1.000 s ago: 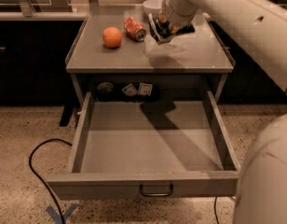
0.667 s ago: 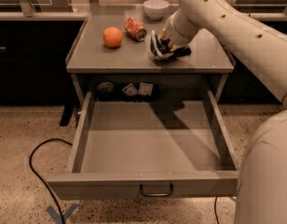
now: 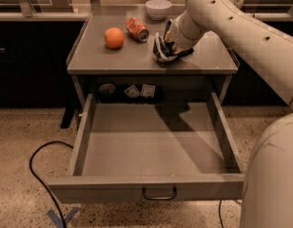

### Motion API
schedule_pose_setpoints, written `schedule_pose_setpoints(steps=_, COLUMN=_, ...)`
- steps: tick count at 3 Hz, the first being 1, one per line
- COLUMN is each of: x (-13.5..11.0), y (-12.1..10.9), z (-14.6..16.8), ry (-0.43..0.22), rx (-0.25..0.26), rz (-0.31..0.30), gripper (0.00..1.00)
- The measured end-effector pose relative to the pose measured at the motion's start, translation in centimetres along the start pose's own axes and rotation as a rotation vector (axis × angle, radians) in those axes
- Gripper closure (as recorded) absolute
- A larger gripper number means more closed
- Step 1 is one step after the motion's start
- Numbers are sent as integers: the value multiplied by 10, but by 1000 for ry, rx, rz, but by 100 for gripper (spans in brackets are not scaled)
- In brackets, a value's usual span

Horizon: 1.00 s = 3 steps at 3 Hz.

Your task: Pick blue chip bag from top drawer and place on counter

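The blue chip bag (image 3: 160, 46) rests on the right-middle of the grey counter (image 3: 113, 60), standing on its edge. My gripper (image 3: 174, 51) reaches in from the upper right, sits low over the counter and is starting to open at the bag's right side. The top drawer (image 3: 151, 151) is pulled fully open below the counter. Its floor is bare except for a round dark object (image 3: 107, 90) and two small packets (image 3: 140, 91) at the back under the counter's edge. Its wire handle (image 3: 159, 194) is on the front panel.
An orange (image 3: 114, 38) and a red-orange soda can (image 3: 137, 29) lie on the counter's left half. A white bowl (image 3: 158, 8) sits at the back. A black cable (image 3: 37, 175) loops on the floor to the left. My arm (image 3: 251, 37) spans the right side.
My gripper has come down with the blue chip bag, from above the counter to resting it on the counter surface.
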<state>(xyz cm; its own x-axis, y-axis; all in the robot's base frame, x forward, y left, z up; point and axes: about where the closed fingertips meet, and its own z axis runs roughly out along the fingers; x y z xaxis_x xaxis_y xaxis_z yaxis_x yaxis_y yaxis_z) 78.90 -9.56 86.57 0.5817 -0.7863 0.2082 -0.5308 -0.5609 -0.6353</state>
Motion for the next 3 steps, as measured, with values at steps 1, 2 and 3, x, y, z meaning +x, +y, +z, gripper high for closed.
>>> schedule_pose_setpoints(steps=1, x=0, y=0, z=0, ry=0, rx=0, rz=0, gripper=81)
schedule_pose_setpoints(steps=2, x=0, y=0, z=0, ry=0, rx=0, rz=0, gripper=58)
schedule_pose_setpoints(steps=3, x=0, y=0, z=0, ry=0, rx=0, rz=0, gripper=34)
